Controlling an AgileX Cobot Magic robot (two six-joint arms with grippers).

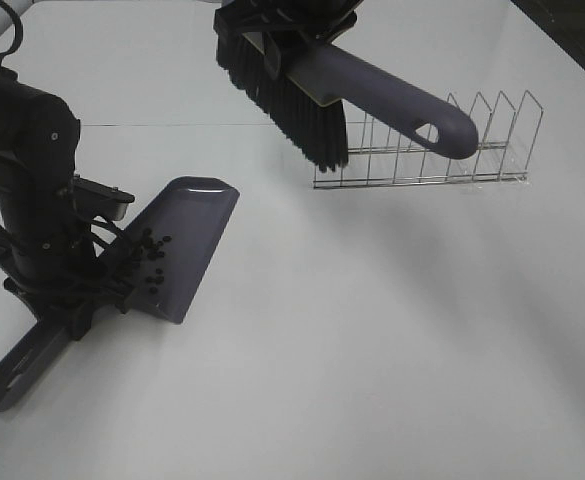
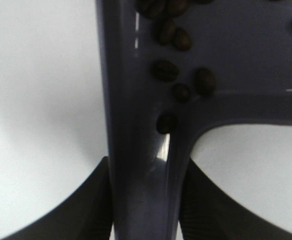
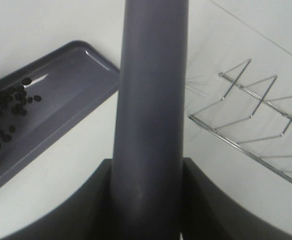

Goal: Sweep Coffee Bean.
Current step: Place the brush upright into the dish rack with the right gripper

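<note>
Coffee bean (image 1: 150, 262) cluster, about twenty dark ovals, lying inside the grey dustpan (image 1: 194, 225) and gathered toward its rear wall, where the pan narrows into the handle; the left wrist view shows several resting against that wall. At far left, the left end effector (image 1: 77, 298) is clenched on the dustpan handle (image 1: 17, 372), one pad on either side of it, and the pan's front lip appears to rest on the white desk (image 1: 372, 360). To the right of the pan no stray bean shows on the desk, though anything beneath the arm or the pan would be hidden from an onlooker. Further right, the right end effector (image 3: 148, 210) is grasping the brush (image 1: 382, 95) by its grey body, the black bristles (image 1: 297, 115) pointing down, clear of the desk and well apart from the dustpan. At far right, a wire rack (image 1: 462, 150) stands just behind the brush. Judged progress: the sweeping looks complete, every visible bean being in the pan. What may remain is only disposing of the catch and setting both tools down.
</note>
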